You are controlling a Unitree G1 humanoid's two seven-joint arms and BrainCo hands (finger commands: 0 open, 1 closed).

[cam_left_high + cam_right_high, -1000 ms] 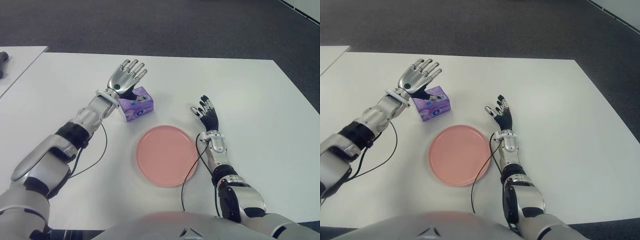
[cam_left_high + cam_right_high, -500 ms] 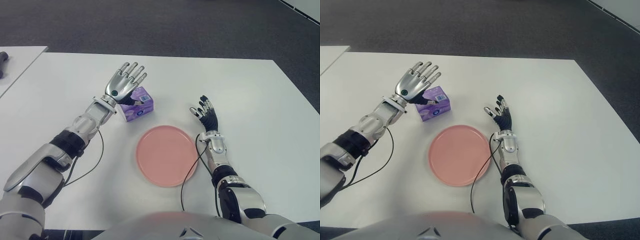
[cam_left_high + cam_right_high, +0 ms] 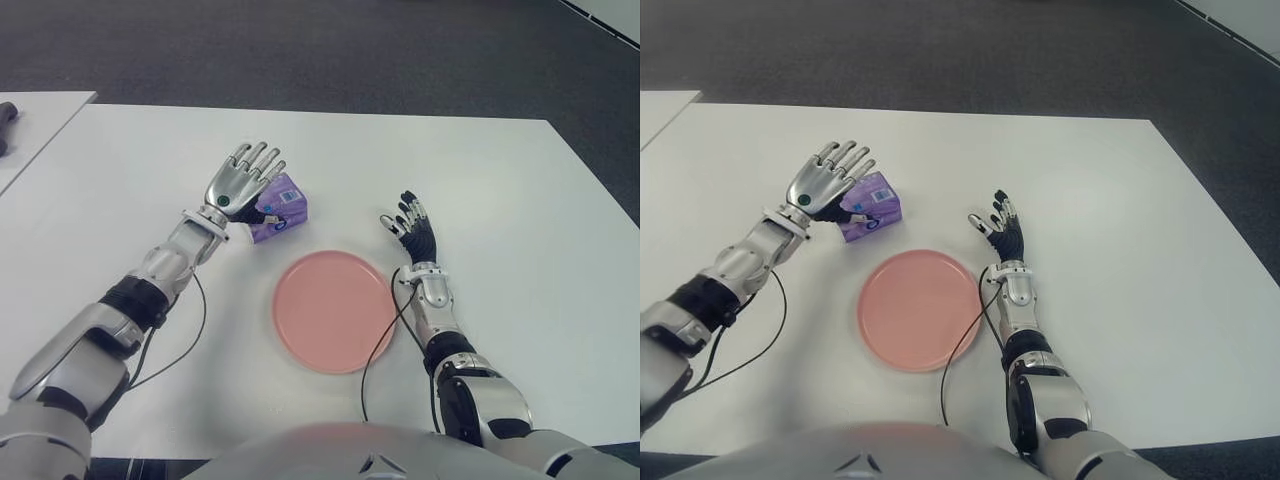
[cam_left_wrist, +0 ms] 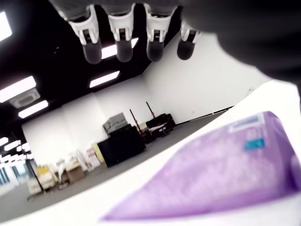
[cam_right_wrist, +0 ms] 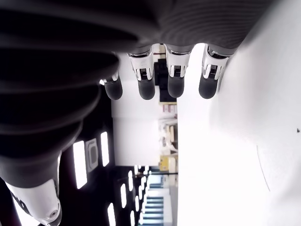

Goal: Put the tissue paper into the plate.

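Observation:
A purple tissue pack [image 3: 278, 208] lies on the white table [image 3: 480, 180], just beyond the left rim of a round pink plate [image 3: 333, 310]. My left hand [image 3: 237, 180] hovers over the pack's left side with its fingers spread and nothing in them. In the left wrist view the purple pack [image 4: 225, 165] lies at the lower right, with the room showing under the straight fingertips [image 4: 124, 42]. My right hand [image 3: 410, 220] shows to the right of the plate, fingers extended and empty.
A black cable [image 3: 190, 320] trails from my left forearm across the table, and another cable [image 3: 380, 340] runs along the plate's right rim. A second white table [image 3: 30, 125] with a dark object stands at the far left. Dark carpet lies beyond the far edge.
My left hand has moved down and slightly left over the tissue pack, now closer to it. The pack, plate and right hand are unmoved.

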